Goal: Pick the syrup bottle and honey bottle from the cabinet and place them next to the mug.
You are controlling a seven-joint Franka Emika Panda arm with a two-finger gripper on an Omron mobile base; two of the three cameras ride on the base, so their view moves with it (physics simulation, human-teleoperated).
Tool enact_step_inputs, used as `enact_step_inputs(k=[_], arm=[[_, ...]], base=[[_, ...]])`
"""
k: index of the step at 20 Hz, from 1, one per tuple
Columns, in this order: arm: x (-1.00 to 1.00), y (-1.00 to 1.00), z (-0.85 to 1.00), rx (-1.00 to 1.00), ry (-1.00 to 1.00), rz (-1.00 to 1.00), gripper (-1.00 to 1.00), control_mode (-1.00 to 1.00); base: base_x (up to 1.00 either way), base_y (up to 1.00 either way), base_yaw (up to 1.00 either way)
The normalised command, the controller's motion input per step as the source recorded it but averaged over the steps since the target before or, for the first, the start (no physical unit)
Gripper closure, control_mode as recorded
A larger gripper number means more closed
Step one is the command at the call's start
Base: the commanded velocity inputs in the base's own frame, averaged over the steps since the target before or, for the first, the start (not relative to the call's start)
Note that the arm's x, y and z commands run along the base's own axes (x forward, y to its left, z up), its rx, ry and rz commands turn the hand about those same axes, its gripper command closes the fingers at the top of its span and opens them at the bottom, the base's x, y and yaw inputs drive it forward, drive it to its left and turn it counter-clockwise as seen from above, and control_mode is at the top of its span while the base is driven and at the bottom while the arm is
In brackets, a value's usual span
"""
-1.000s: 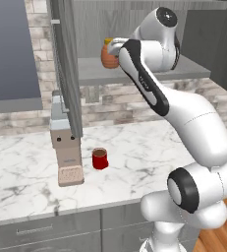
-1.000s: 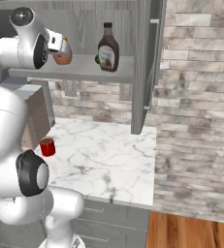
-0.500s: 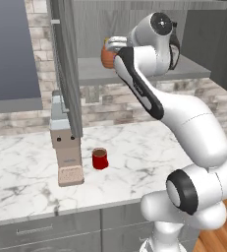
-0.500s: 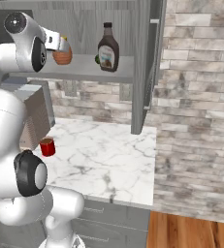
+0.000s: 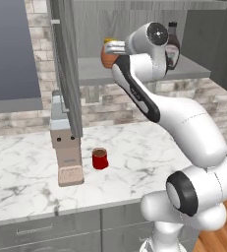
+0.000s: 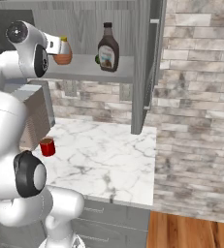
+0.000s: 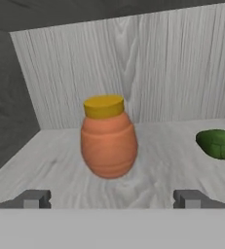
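The honey bottle [image 7: 108, 138], a squat orange jar with a yellow lid, stands upright on the cabinet shelf [image 7: 60, 170], centred just beyond my fingertips [image 7: 33, 198]. My gripper [image 7: 111, 199] is open and level with the jar, with nothing between its jaws. From the base, the gripper [image 5: 112, 47] sits right in front of the honey bottle [image 5: 106, 56] at the shelf's left end. The syrup bottle [image 6: 108, 48] stands further right on the cabinet shelf [image 6: 84, 70]. The red mug [image 5: 99, 159] rests on the counter below.
A small green fruit [image 7: 217, 144] lies on the shelf to the right of the jar. The tall cabinet door [image 5: 66, 64] hangs open to the left. A grey appliance [image 5: 63, 142] stands beside the mug on the marble counter [image 5: 149, 147].
The arm's upper joints have dropped a little and the hand has edged closer to the honey bottle. The jaws have stayed open; the bottles and mug have not moved.
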Motion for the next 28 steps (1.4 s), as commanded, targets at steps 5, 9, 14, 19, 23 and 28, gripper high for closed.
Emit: enact_step_inputs(k=[5,9,14,19,23,28], arm=[[0.23,0.00,0.23,-0.07,0.13,0.00,-1.00,-1.00],[0.16,0.01,0.08,-0.09,0.09,0.00,-1.00,-1.00],[0.02,0.00,0.00,0.00,0.00,0.02,-1.00,-1.00],[0.09,0.00,0.00,0.00,0.00,0.02,-1.00,-1.00],[0.16,0.00,0.00,0.00,0.01,0.00,-1.00,-1.00],[0.25,0.00,0.00,0.00,0.02,0.00,-1.00,-1.00]], base=[[0.00,0.00,0.00],[0.00,0.00,0.00],[0.00,0.00,0.00],[0.00,0.00,0.00],[0.00,0.00,0.00],[0.00,0.00,0.00]])
